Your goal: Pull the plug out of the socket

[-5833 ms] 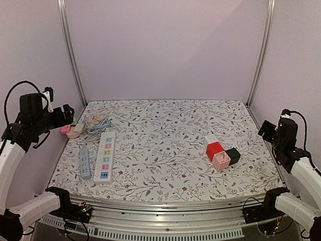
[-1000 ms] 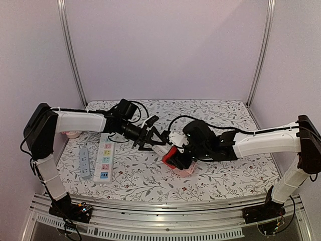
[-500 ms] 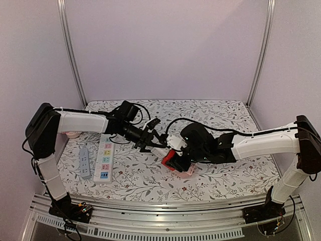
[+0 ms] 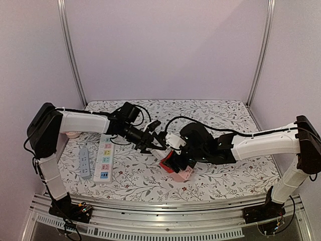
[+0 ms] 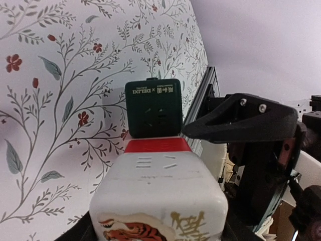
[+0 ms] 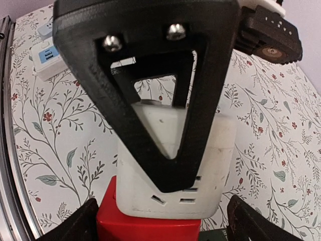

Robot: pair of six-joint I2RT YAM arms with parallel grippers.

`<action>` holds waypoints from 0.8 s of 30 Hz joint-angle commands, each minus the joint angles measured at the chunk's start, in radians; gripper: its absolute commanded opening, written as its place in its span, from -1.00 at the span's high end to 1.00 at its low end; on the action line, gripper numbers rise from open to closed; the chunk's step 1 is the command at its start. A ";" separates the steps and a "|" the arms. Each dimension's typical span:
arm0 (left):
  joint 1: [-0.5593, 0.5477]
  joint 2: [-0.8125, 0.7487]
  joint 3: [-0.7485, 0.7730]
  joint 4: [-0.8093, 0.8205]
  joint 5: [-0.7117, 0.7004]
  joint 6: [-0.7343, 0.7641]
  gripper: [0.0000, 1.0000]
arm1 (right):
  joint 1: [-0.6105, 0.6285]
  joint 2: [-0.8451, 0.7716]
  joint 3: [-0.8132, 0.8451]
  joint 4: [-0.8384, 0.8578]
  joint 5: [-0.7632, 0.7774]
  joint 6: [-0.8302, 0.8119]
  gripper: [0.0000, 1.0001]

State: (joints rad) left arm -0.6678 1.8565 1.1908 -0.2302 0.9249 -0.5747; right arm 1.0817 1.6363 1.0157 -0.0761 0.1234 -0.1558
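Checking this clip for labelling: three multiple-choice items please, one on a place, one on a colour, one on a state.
1. Where on the table do the white power strip and the grey power strip lie?
A) its left part
B) its right part
C) its far edge

2. Which colour lies beyond the red cube in the left wrist view?
A) pink
B) dark green
C) blue

3. How does the white cube stand to the red cube?
A) lying apart from it
B) seated against it
C) across the table from it

Key: 1 A, both lie by the left arm; 2 B, the dark green cube shows past the red; 3 B, no gap shows between them.
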 commanded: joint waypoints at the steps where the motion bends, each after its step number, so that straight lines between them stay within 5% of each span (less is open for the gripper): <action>1: -0.011 0.008 0.023 0.005 0.066 0.008 0.61 | 0.006 -0.041 -0.021 0.127 0.035 0.024 -0.93; 9: 0.045 -0.072 -0.001 0.033 0.038 0.012 0.73 | -0.015 -0.136 -0.083 0.200 0.051 0.073 -0.97; 24: 0.218 -0.314 -0.098 0.149 -0.025 -0.010 0.78 | -0.240 -0.155 -0.104 0.254 -0.293 0.333 -0.98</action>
State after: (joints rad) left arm -0.4480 1.5970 1.0969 -0.1593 0.8570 -0.5953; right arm 0.8913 1.4456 0.9092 0.1421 -0.0162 0.0643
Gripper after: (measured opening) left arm 0.594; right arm 0.988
